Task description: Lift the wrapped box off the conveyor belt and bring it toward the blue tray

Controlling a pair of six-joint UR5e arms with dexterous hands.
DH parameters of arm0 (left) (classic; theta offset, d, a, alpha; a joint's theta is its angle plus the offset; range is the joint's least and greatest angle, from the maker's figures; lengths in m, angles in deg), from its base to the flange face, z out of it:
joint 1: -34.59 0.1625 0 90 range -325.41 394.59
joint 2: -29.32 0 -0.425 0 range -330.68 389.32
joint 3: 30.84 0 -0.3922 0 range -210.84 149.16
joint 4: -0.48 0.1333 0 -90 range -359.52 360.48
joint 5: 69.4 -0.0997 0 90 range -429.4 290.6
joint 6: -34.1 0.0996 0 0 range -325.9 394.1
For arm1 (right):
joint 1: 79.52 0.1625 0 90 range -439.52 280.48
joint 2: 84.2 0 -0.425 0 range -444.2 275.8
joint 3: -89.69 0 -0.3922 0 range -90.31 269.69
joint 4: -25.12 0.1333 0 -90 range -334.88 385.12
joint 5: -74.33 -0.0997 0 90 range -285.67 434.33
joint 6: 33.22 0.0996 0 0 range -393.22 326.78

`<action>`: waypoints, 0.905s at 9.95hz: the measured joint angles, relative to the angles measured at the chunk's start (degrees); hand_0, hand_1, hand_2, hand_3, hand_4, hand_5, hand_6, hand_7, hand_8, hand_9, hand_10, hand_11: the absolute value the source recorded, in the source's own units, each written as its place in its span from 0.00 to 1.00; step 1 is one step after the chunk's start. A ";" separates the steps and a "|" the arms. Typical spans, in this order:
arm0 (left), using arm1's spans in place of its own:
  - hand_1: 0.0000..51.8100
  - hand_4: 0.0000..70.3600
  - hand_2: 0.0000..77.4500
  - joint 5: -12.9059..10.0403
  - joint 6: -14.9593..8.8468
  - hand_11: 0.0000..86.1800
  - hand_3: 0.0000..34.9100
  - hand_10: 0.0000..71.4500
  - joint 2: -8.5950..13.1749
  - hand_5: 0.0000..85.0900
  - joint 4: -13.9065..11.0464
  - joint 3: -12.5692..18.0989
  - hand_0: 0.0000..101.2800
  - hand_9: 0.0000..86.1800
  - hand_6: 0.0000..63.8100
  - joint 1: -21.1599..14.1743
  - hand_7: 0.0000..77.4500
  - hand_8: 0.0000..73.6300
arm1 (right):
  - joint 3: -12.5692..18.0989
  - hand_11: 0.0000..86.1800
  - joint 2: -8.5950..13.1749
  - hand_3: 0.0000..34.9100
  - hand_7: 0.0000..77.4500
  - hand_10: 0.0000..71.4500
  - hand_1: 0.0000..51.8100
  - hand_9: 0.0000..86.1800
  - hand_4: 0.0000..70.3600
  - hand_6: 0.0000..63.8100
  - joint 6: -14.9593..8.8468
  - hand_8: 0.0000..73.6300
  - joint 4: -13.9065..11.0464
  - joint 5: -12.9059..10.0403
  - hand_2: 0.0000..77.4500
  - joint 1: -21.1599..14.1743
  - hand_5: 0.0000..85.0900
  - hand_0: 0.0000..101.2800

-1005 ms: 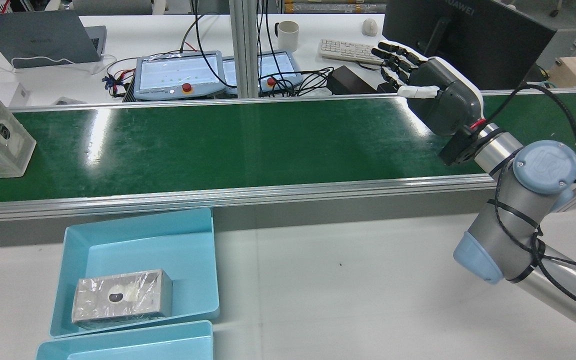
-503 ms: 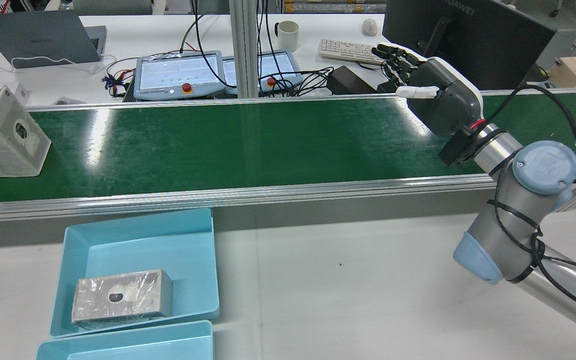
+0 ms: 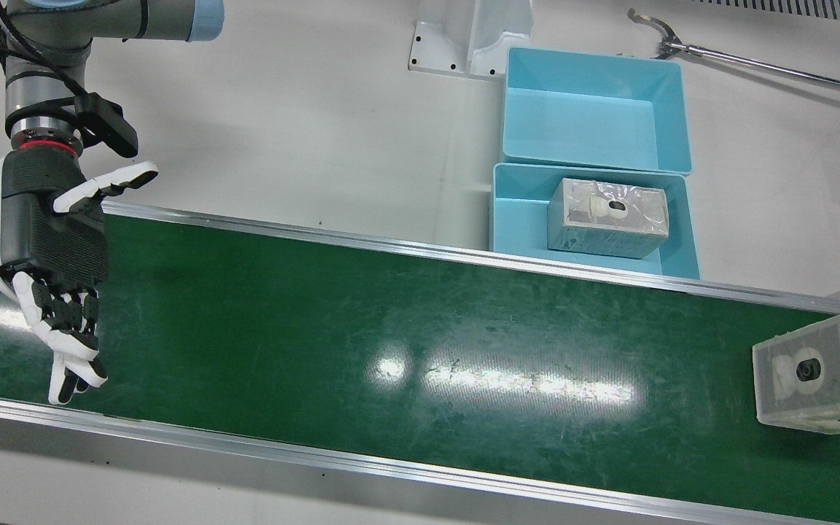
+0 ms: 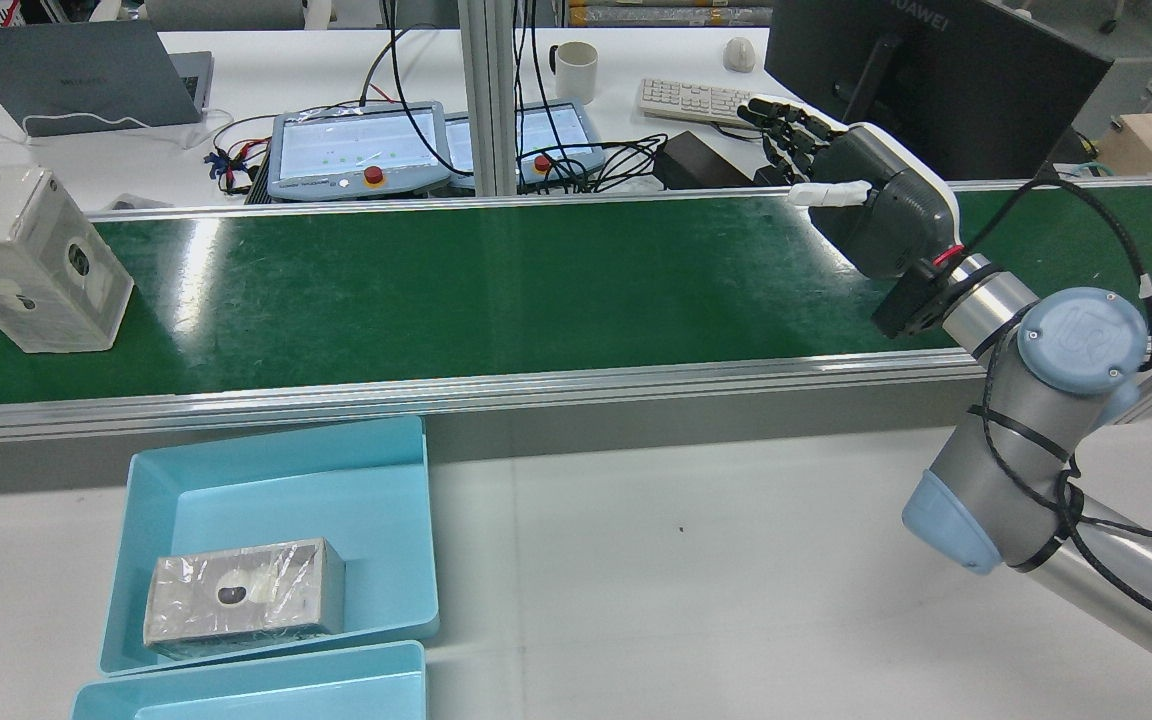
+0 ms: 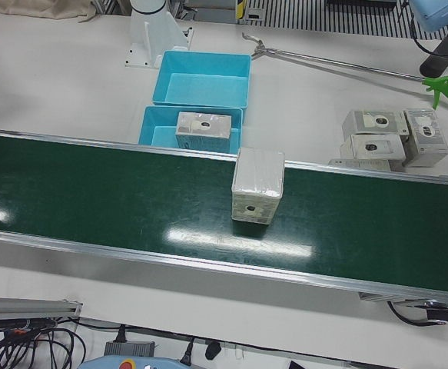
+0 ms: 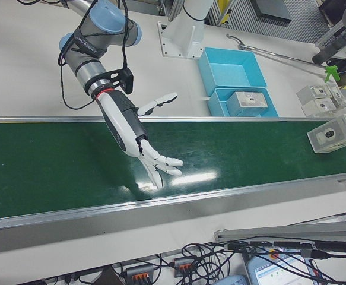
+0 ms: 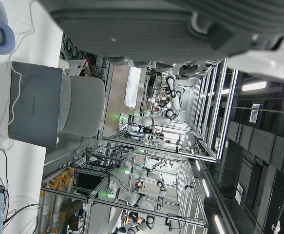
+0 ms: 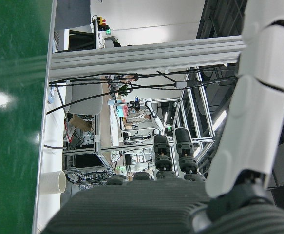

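Your right hand (image 4: 861, 205) hangs over one end of the green conveyor belt (image 4: 496, 290) with its fingers spread apart and nothing in it. The wrapped box (image 4: 31, 258) stands at the other end of the belt, well apart from your hand. The blue tray (image 4: 276, 470) sits on the white table just beside the belt, and it already has another wrapped box (image 4: 244, 595) lying inside. Your left hand only shows up close in its own camera, but it is open. Watch out: if the box rides along the belt and you close too late, it could slip past your fingers. The wrap looks shiny and smooth, so a loose hold may let it slide out. The box is tall and may tip over if you bump it.
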 joint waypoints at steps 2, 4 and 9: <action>0.00 0.00 0.01 0.00 0.00 0.00 0.00 0.01 0.00 0.01 0.00 0.00 0.00 0.00 0.00 0.00 0.01 0.01 | -0.17 0.02 0.00 0.05 0.18 0.00 0.19 0.02 0.11 0.01 -0.06 0.00 0.00 -0.02 0.12 -0.27 0.25 0.45; 0.00 0.00 0.01 0.00 0.00 0.00 0.00 0.01 0.00 0.01 0.00 0.00 0.00 0.00 0.00 0.00 0.01 0.01 | -0.26 0.02 0.00 0.05 0.18 0.00 0.19 0.02 0.11 0.01 -0.11 0.00 -0.05 -0.02 0.12 -0.66 0.26 0.45; 0.00 0.00 0.01 0.00 0.00 0.00 0.00 0.01 0.00 0.01 0.00 0.00 0.00 0.00 0.00 0.00 0.01 0.01 | -0.15 0.02 0.05 0.03 0.20 0.00 0.44 0.03 0.12 0.02 -0.13 0.00 -0.17 -0.08 0.30 -0.82 0.27 0.49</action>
